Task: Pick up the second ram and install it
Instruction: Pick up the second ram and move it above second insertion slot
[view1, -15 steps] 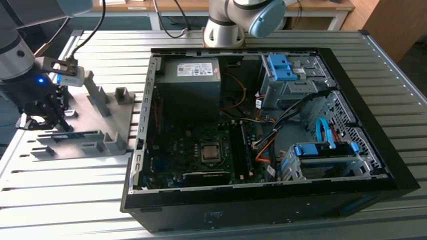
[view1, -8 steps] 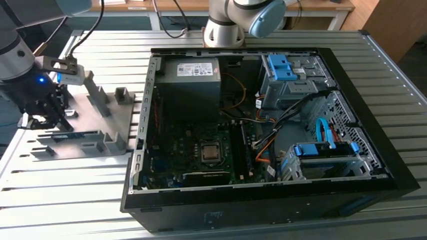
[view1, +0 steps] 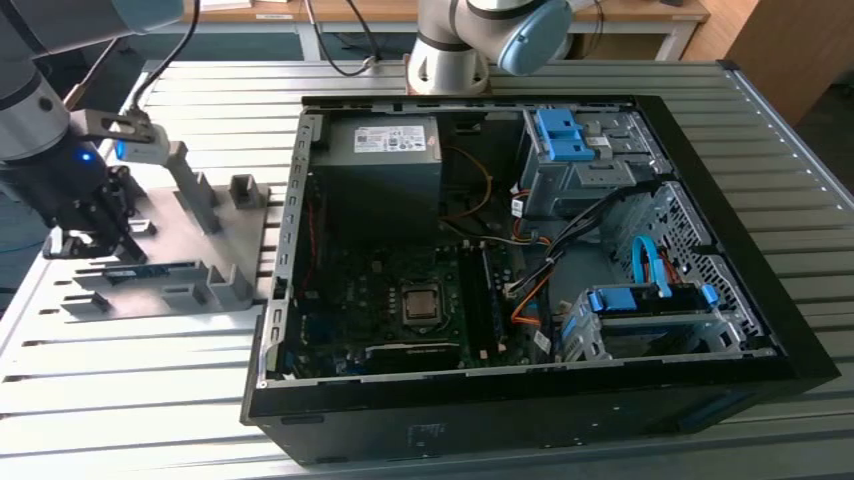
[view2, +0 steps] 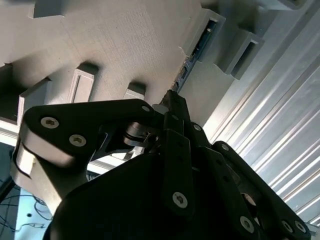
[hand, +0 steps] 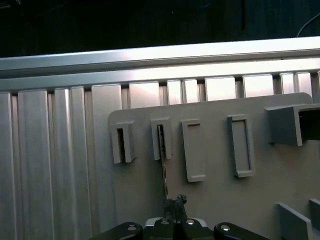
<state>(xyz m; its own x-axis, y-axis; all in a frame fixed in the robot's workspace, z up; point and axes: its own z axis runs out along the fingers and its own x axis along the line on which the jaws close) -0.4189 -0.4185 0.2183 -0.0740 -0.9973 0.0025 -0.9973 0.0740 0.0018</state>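
Note:
The second ram (hand: 163, 165) stands on edge in the slotted blocks of the grey fixture plate (hand: 215, 190), a thin dark board seen edge-on. In the second wrist view the second ram (view2: 194, 52) runs from a block down into the black fingertips (view2: 175, 107). My gripper (hand: 175, 202) is shut on one end of it, low over the plate. In the exterior view my gripper (view1: 96, 245) is at the left, over the fixture plate (view1: 174, 300), with the bluish second ram (view1: 138, 271) just under it.
An open computer case (view1: 534, 400) lies on the exterior view's right on the slatted metal table (view1: 134, 400), with its motherboard (view1: 400, 300) exposed, blue drive brackets (view1: 574, 140) and loose cables. Upright grey blocks (view1: 200, 200) stand on the fixture plate. A second arm's base (view1: 447, 60) stands behind the case.

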